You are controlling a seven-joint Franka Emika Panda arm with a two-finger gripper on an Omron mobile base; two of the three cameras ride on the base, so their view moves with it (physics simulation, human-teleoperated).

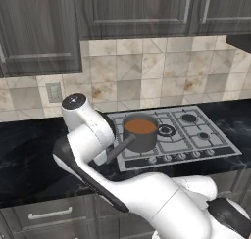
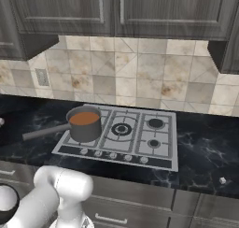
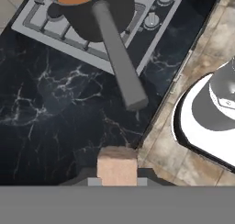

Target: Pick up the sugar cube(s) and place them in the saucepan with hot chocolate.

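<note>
**Sugar cube in the jaws, short of the pan**

You are looking at the gripper [image 3: 117,182] pinching the sugar cube [image 3: 117,165] above the black counter [image 3: 55,122], just off the saucepan [image 3: 103,9] handle's end; the pan is sitting on the stove [image 2: 135,136].

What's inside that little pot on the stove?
The saucepan on the stove holds reddish-brown liquid nearly to the rim. The liquid is opaque, so anything beneath its surface, and the pan's bottom, is hidden.
</note>
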